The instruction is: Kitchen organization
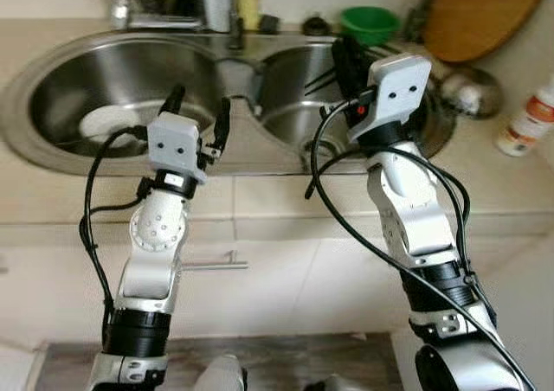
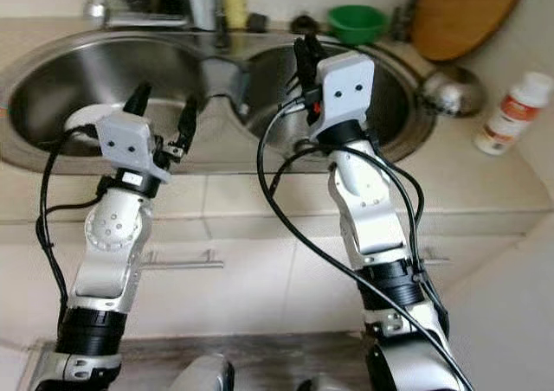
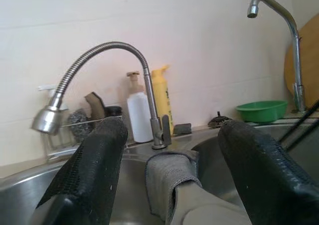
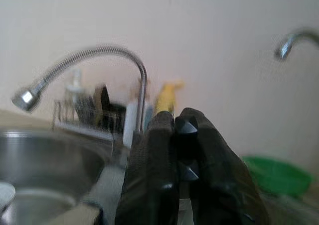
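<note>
Beige worktop [image 1: 260,202], double steel sink [image 1: 251,144]. We see 1 grey cloth [image 3: 169,180] draped on the divider: soft, light, pinch its top fold. Left hand [image 1: 199,118] spread open above it; right hand [image 2: 305,58] closed on two thin black sticks.

You have a steel double-bowl sink [image 1: 26,105] as landmark. A grey cloth [image 3: 169,177] hangs folded over the divider between its two bowls, in front of the flexible faucet [image 3: 99,60]. A white round item [image 1: 108,123] lies in the left bowl. Behind the right bowl's rim, a green bowl [image 1: 370,21] sits upright. A white bottle [image 1: 530,118] with an orange label stands on the counter right of the sink.
</note>
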{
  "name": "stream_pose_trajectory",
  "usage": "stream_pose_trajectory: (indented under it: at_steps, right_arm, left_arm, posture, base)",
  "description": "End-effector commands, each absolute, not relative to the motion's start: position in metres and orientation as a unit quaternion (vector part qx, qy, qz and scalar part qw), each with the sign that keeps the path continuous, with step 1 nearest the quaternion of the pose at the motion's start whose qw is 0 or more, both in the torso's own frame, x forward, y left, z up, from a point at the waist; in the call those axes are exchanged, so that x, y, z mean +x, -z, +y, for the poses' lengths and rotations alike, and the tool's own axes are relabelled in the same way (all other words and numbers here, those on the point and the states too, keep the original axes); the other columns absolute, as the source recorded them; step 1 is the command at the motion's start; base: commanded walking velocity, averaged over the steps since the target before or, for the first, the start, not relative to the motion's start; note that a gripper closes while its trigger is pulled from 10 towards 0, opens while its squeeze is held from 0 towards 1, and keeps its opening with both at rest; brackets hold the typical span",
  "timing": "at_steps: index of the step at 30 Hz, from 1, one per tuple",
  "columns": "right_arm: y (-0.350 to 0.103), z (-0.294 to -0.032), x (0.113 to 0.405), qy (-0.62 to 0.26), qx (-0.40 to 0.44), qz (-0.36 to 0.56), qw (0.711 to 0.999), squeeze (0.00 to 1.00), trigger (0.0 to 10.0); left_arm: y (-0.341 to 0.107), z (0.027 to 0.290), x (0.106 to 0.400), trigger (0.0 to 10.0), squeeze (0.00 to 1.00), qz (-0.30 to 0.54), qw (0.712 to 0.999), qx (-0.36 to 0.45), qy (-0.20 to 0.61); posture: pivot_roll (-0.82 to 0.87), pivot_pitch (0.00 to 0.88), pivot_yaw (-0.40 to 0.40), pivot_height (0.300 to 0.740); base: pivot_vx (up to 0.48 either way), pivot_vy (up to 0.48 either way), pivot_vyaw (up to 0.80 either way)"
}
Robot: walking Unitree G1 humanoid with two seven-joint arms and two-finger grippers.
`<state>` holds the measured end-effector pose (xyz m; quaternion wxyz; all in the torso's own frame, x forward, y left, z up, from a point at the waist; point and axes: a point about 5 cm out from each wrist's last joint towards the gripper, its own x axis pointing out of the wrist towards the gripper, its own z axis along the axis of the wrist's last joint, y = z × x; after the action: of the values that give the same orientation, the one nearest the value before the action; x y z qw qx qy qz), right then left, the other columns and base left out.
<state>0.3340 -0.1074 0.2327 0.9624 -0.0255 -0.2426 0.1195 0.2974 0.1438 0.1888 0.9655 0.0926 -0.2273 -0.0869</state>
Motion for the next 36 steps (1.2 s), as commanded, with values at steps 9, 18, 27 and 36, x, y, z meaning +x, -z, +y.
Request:
stream_pose_trajectory:
  at_steps: [9, 18, 27, 36]
  right_arm:
    - [-0.207, -0.134, 0.365, -0.02, -0.027, -0.116, 0.993, 0.17, 10.0]
    - [-0.202, -0.135, 0.361, -0.04, 0.052, -0.11, 0.992, 1.0, 10.0]
    - [-0.22, -0.137, 0.355, -0.042, 0.099, -0.161, 0.981, 1.0, 10.0]
    - [-0.235, -0.141, 0.337, -0.035, 0.123, -0.232, 0.964, 0.18, 10.0]
  left_arm:
    - [-0.189, 0.141, 0.299, 10.0, 0.0, -0.227, 0.964, 0.102, 0.094]
    - [-0.186, 0.143, 0.3, 10.0, 0.0, -0.217, 0.967, 0.101, 0.091]
    - [-0.184, 0.142, 0.301, 10.0, 0.0, -0.211, 0.968, 0.099, 0.093]
    - [-0.182, 0.141, 0.302, 10.0, 0.0, -0.201, 0.97, 0.095, 0.1]
  posture:
    - [0.16, 0.0, -0.063, 0.74]
    - [0.15, 0.0, -0.062, 0.74]
    - [0.15, 0.0, -0.059, 0.74]
    - [0.15, 0.0, -0.058, 0.74]
  base:
    - [0.0, 0.0, 0.0]
    - [0.0, 0.0, 0.0]
    - [0.0, 0.0, 0.0]
    - [0.0, 0.183, 0.0]
